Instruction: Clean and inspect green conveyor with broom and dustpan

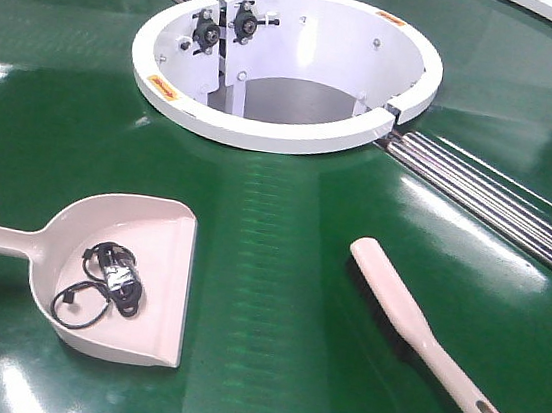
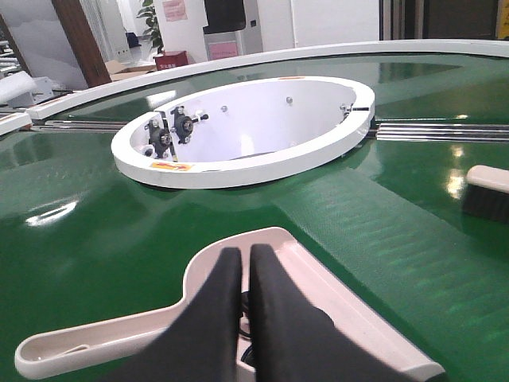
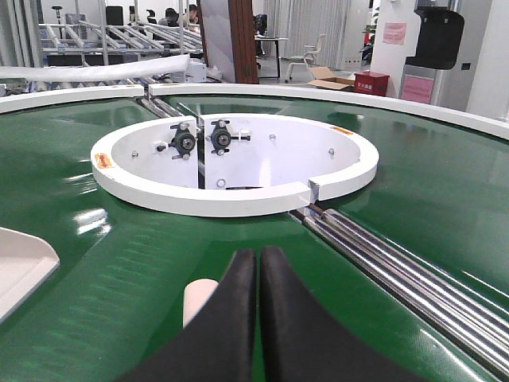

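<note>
Green, glossy and finely ribbed, the green conveyor (image 1: 270, 256) filled the front-facing view; the white ring housing (image 1: 285, 67) sat at twelve o'clock with steel rollers (image 1: 499, 199) showing in the seam running off toward three o'clock; the dustpan (image 1: 127, 274) lay flat at about eight o'clock, its lip turned toward the broom and its handle pointing to nine o'clock, presumably so the left arm could take the handle; inside it lay a small tangle of black wire and metal bits (image 1: 106, 281), which I judged to be collected debris; the broom (image 1: 431, 338) lay at about four o'clock, well apart from the pan, bristles down, its slotted handle pointing to five o'clock, within the right arm's side; neither arm appeared here.

In the left wrist view the left gripper (image 2: 244, 318) hovered well short of the dustpan (image 2: 318, 294), its black jaws pressed together on nothing; the pan handle (image 2: 87, 346) stretched to eight o'clock, and the broom's bristled end (image 2: 487, 191) peeked in at three o'clock; I judged this a poised, pre-grasp stance.

In the right wrist view the right gripper (image 3: 258, 318) likewise had its jaws closed and empty, held back short of the broom's rounded tip (image 3: 199, 301); a corner of the dustpan (image 3: 24, 267) showed at nine o'clock; the jaws would need to part before either tool could be lifted.
</note>
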Robot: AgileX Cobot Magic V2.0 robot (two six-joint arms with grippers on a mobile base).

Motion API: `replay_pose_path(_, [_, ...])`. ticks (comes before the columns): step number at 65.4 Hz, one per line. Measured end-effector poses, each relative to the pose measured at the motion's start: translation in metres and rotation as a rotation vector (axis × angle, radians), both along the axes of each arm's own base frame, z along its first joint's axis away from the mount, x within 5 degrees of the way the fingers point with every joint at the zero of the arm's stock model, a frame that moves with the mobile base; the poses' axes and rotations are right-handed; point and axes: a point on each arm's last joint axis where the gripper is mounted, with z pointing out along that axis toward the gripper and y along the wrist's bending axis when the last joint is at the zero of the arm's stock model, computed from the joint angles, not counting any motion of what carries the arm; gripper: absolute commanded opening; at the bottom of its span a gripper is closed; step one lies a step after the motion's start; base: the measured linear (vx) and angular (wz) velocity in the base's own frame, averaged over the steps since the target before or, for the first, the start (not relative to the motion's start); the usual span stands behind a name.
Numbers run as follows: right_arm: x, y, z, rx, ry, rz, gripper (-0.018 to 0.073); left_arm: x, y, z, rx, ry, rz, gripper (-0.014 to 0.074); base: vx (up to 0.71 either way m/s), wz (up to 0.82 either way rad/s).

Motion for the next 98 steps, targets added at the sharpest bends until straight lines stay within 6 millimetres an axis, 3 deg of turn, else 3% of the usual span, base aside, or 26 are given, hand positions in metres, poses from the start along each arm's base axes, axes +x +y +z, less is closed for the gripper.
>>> replay_pose_path(30, [0.0, 0.0, 0.0, 0.0, 0.001, 0.0, -0.0008, 0.0, 0.001, -0.002, 0.034, -0.005, 0.004, -0.0006, 0.0, 0.0])
replay_pose_path(41, [0.0, 0.0, 0.0, 0.0, 0.001, 0.0, -0.0008, 0.004, 0.002, -0.018, 0.091, -0.039, 0.018, -0.0006, 0.0, 0.0])
replay_pose_path(54, [0.0, 0.0, 0.0, 0.0, 0.001, 0.0, -0.0008, 0.003, 0.002, -0.051, -0.017, -0.059, 0.03, -0.0006, 0.0, 0.0])
replay_pose_path(66, [0.0, 0.0, 0.0, 0.0, 0.002, 0.0, -0.0008, -0.008, 0.01, -0.044, -0.204, -0.156, 0.125, -0.0006, 0.0, 0.0])
replay_pose_path(98, [0.0, 0.0, 0.0, 0.0, 0.002, 0.0, -0.0008, -0.008, 0.012, -0.055, -0.211, -0.047, 0.164, -0.0006, 0.0, 0.0])
